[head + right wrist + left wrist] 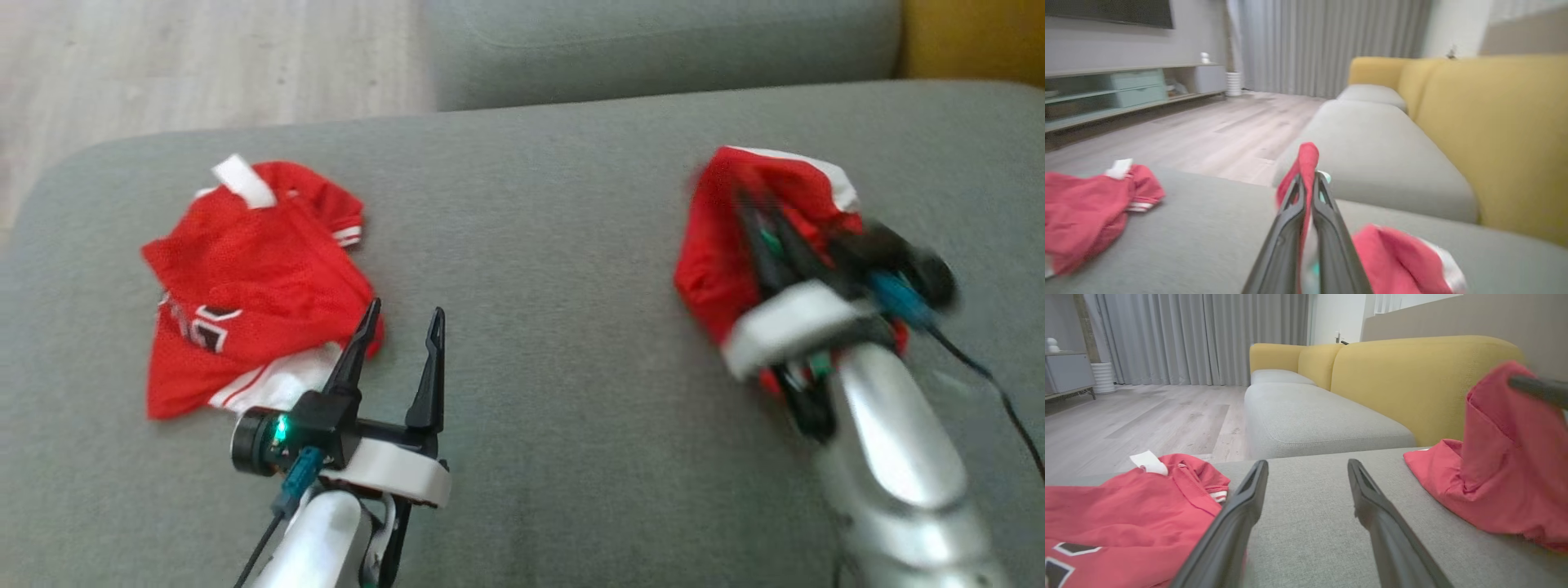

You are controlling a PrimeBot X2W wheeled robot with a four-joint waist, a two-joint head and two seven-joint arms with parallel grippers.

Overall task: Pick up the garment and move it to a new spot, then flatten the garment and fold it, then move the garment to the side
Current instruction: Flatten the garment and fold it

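Grey cushion (555, 245) stretches bare beside garment (714, 245) (pinched in right gripper (1307, 179))

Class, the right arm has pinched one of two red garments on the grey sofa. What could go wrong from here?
The right gripper pinches only a thin fold of the right-hand red cloth garment, so it might slip free. The open left gripper sits beside the left-hand red lettered jersey and could snag it.

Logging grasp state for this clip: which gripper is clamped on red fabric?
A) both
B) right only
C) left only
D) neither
B: the right gripper is shut on the red garment, while the left gripper stands open and empty beside the other garment.
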